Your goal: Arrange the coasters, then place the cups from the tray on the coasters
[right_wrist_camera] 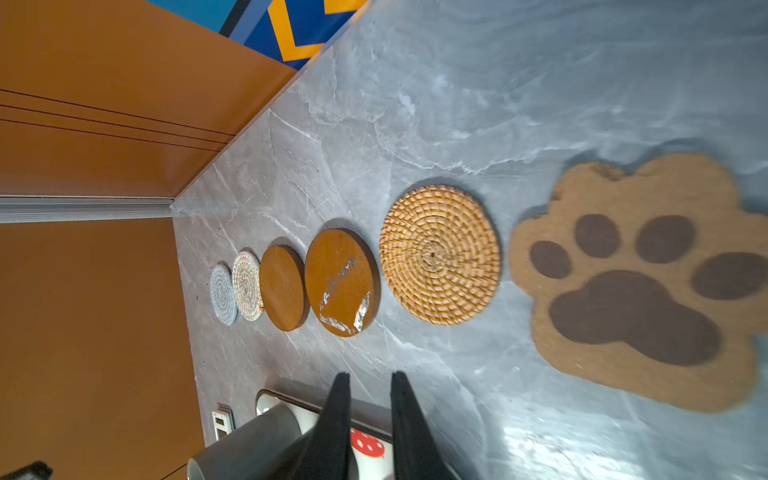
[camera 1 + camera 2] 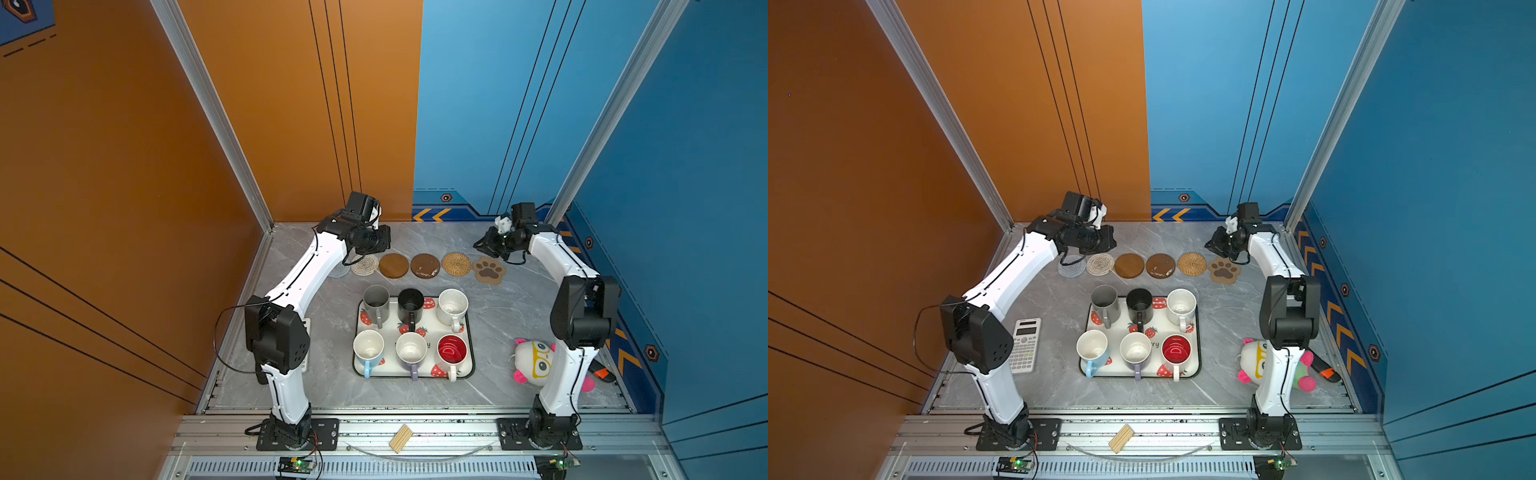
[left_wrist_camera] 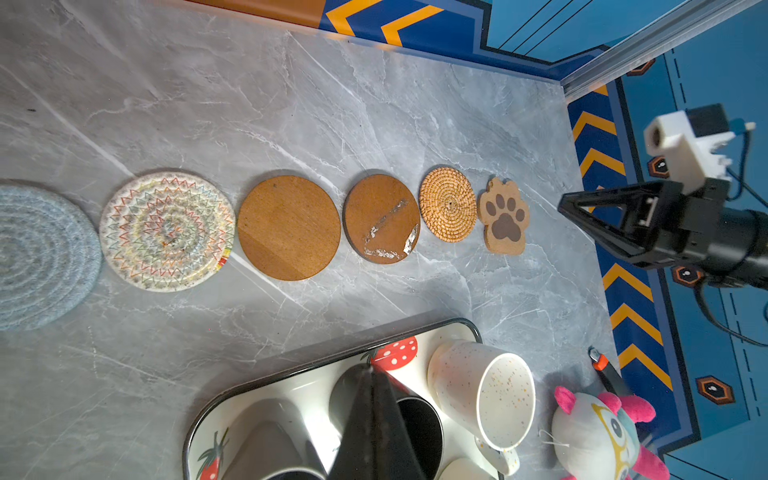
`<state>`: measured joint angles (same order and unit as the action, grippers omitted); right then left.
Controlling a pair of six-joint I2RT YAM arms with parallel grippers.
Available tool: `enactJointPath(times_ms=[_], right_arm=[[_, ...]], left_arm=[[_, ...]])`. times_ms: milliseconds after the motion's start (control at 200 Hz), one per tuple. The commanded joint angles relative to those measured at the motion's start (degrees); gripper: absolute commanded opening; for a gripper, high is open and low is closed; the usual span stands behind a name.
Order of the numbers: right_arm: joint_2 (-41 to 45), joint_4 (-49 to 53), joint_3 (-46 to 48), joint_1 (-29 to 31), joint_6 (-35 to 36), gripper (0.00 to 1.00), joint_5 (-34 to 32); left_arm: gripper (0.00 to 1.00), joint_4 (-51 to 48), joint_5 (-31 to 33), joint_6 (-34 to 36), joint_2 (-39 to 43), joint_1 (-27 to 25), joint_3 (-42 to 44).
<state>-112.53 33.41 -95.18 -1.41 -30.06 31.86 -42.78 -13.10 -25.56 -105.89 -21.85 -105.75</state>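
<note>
An orange wall [image 2: 166, 166] and a blue wall [image 2: 540, 104] close in a grey marbled table [image 2: 503, 320]. The white left arm [image 2: 299, 270] and right arm [image 2: 561, 257] rise from the near rail on either side of the tray [image 2: 390, 368], each bending toward the back. The tray, white with a dark rim and red strawberries, lies at the table's middle and carries all six cups upright in two rows.

In the tray's far row stand the tall grey cup [image 2: 376, 305], the black cup [image 2: 410, 305] and the speckled white cup [image 2: 453, 307]. In its near row stand the blue cup [image 2: 368, 349], the lilac cup [image 2: 411, 349] and the red-lined cup [image 2: 452, 351].

A plush toy [image 2: 534, 361] lies to the right of the tray and a calculator [image 2: 1025, 345] to its left.

Beyond the tray's far edge the coasters lie in one line, all bare: grey woven [image 2: 1071, 267], cream woven [image 2: 365, 264], a plain wooden disc [image 2: 393, 266], a scuffed wooden disc [image 2: 425, 266], tan rattan [image 2: 456, 263] and the paw print [image 2: 489, 270].

The left gripper [image 3: 370, 374] hangs past the tray's far left corner with its jaws together on nothing. The right gripper [image 1: 368, 376] hangs past the tray's far right corner near the paw print, its jaws slightly apart and empty.
</note>
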Motion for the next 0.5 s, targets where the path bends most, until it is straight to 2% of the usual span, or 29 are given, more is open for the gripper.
enactJointPath(times_ms=[0,75,180,366,491], right_arm=[[3.7,1.4,6.0,-3.5,2.4,0.24,-1.0],[5.5,1.4,9.1,-5.7,2.8,0.32,-2.5],[6.7,1.4,12.1,-8.0,3.1,0.37,-4.0],[4.2,1.3,13.9,-10.1,3.0,0.42,-4.5],[1.2,1.0,13.1,-10.0,3.1,0.42,-5.4]], left_arm=[[0.00,1.0,1.4,-0.1,2.6,-0.5,1.2],[0.00,1.1,1.5,-0.1,2.6,-0.5,1.3],[0.00,1.2,1.6,0.1,2.6,-0.5,1.4],[0.00,1.3,1.3,0.2,2.4,-0.2,1.3],[0.06,1.2,1.2,0.2,2.5,0.0,1.5]])
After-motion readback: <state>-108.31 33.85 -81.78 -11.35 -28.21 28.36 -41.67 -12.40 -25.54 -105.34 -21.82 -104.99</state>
